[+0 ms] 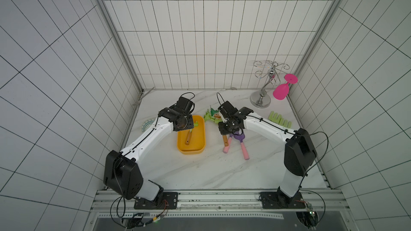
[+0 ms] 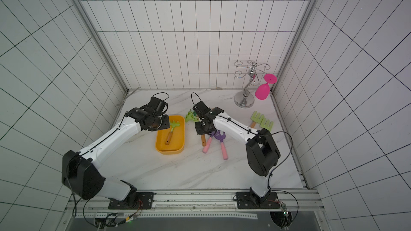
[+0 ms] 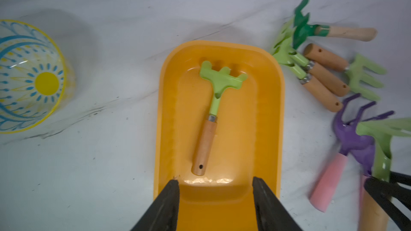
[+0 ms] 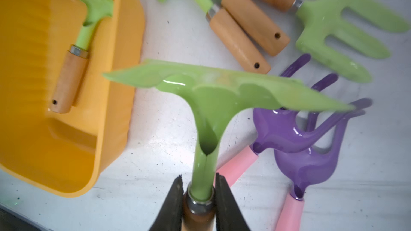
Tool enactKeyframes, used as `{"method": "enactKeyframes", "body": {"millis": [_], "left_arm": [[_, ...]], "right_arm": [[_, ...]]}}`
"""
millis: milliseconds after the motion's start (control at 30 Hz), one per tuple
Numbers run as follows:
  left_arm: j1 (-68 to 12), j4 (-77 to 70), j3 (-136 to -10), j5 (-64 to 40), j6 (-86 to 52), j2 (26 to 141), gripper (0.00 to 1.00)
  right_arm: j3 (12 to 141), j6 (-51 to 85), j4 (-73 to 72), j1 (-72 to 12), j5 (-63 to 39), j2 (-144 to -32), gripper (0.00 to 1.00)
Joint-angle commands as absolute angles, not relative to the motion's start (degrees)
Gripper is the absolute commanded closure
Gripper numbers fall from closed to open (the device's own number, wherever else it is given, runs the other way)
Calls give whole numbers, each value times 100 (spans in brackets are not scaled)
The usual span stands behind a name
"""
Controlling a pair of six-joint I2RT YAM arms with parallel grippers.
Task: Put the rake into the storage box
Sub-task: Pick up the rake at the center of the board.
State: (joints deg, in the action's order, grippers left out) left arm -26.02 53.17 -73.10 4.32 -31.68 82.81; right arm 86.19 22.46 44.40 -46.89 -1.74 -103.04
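Right gripper (image 4: 199,177) around wooden handle of glossy green rake (image 4: 213,89)

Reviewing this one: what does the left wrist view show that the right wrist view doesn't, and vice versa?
Left wrist only: the patterned plate, the dark green rake, and the left gripper open above the storage box. Right wrist only: the metal collar where the right gripper is shut on the light green rake. Both: the rake lying in the box, the purple rakes, the light green fork.
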Motion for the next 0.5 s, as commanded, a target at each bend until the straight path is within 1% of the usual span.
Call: {"method": "enactKeyframes", "body": {"millis": [0, 100, 167, 333, 467], "left_arm": [[-2742, 3946, -6988, -686, -3209, 7843, 44], [-2843, 2371, -6189, -1352, -3498, 7397, 39], [-2858, 1647, -5817, -1640, -3686, 7289, 39], [-2889, 1040, -5481, -2290, -3788, 7403, 40], [-2985, 197, -5197, -2698, -3988, 7590, 41]], "right_arm": [[9397, 2090, 4685, -4612, 146, -10338, 84], [9942, 2095, 4737, -4527, -12, -10501, 85], [10215, 2058, 4785, -4507, -29, -10588, 85], [10590, 2117, 4858, -4441, -214, -10648, 85], [10631, 2223, 4851, -4431, -275, -10624, 85]]}}
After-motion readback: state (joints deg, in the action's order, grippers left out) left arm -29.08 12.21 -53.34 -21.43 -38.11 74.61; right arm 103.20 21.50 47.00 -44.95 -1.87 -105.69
